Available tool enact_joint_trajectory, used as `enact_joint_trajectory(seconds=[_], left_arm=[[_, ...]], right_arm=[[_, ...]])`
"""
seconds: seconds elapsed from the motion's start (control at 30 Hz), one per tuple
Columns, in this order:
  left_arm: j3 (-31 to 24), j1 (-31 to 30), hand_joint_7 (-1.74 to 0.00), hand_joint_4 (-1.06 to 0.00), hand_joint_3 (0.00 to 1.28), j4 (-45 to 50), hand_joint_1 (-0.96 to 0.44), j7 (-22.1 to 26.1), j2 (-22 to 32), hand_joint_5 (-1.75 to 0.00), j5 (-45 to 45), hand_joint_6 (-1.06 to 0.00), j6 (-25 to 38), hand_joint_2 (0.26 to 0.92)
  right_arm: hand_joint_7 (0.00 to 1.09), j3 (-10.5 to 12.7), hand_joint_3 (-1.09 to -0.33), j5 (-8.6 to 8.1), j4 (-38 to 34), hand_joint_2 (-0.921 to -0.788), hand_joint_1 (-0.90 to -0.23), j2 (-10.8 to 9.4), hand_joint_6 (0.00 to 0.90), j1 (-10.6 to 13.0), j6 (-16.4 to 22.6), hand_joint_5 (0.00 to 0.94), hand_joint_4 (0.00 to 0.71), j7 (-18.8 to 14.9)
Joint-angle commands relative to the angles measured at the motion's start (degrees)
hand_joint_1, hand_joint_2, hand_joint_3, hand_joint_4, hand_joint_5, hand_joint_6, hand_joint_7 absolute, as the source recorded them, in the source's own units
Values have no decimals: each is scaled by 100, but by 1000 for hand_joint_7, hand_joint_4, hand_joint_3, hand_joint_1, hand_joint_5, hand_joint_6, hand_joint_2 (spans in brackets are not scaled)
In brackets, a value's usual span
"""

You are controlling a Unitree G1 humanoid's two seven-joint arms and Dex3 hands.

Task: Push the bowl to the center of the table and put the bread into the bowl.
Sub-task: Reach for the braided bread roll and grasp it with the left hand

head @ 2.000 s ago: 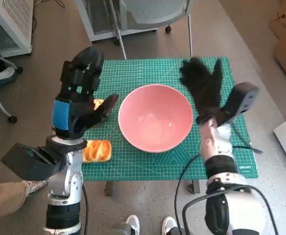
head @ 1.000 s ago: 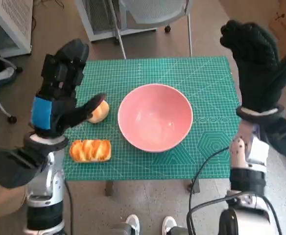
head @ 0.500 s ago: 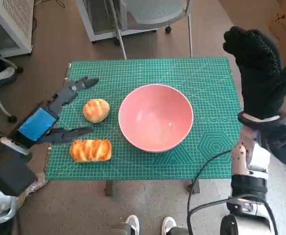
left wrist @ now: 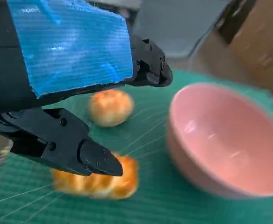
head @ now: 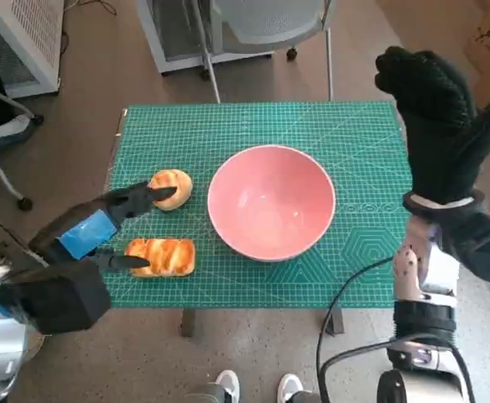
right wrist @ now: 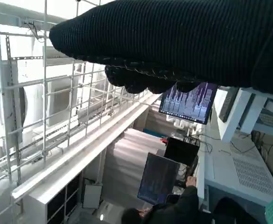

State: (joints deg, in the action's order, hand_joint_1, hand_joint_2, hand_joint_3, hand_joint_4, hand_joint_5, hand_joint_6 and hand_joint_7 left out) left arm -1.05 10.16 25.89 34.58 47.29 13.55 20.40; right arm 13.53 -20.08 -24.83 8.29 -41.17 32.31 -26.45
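The pink bowl (head: 271, 201) (left wrist: 225, 140) stands near the middle of the green mat (head: 346, 143). Left of it lie a round bun (head: 172, 185) (left wrist: 110, 107) and, nearer the front edge, a long glazed loaf (head: 163, 257) (left wrist: 99, 179). My left hand (head: 102, 228) (left wrist: 75, 93) hovers low over the mat's left side with fingers spread, one reaching over the bun and one over the loaf, holding nothing. My right hand (head: 440, 117) (right wrist: 174, 42), in its black glove, is raised high above the table's right edge with fingers apart, empty.
A chair with metal legs (head: 266, 34) stands behind the table. A white cabinet (head: 27, 42) sits on the floor at the back left. Feet (head: 253, 388) show at the front edge. In the right wrist view a person (right wrist: 174, 212) sits near monitors.
My left hand has dropped from high above the table to low over the two breads, fingers now spread above them. My right hand stays raised. The view shifted slightly.
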Motion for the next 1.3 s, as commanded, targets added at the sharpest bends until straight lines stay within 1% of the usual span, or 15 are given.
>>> enact_joint_trajectory(seconds=[0.03,0.4,0.73,0.87,1.03,1.23,1.3], left_arm=[[290,-60,-46,-198,2,-41,-101,21,81,0,380,-373,70,810],[842,24,-22,-189,1,-387,-122,125,-27,0,902,-384,220,809],[1416,271,-9,-174,0,-1105,-137,88,-226,0,1397,-379,208,804],[1667,401,-5,-168,1,-1499,-138,39,-382,0,1632,-376,214,805],[1891,528,-1,-161,2,-1908,-132,-11,-552,0,1861,-371,245,808],[2126,658,0,-158,3,-2401,-110,-121,-744,0,2169,-367,247,811],[2203,697,-3,-178,3,-2607,-88,-213,-804,-8,2268,-374,183,812]], right_arm=[[19,-15,-548,-49,-93,-921,-553,-3,427,118,-90,5,366,-9],[18,-19,-545,-121,-154,-921,-559,-28,431,98,-118,4,370,-42],[17,-9,-542,-237,-157,-921,-559,-47,433,103,-193,4,372,-79],[16,-10,-542,-275,-152,-921,-559,-47,434,116,-207,4,373,-97],[15,-7,-542,-284,-129,-921,-559,-47,435,134,-213,4,375,-93],[15,-7,-543,-256,-107,-921,-558,-50,436,143,-210,3,375,-61],[14,-8,-543,-242,-105,-921,-558,-50,435,148,-197,3,375,-51]])
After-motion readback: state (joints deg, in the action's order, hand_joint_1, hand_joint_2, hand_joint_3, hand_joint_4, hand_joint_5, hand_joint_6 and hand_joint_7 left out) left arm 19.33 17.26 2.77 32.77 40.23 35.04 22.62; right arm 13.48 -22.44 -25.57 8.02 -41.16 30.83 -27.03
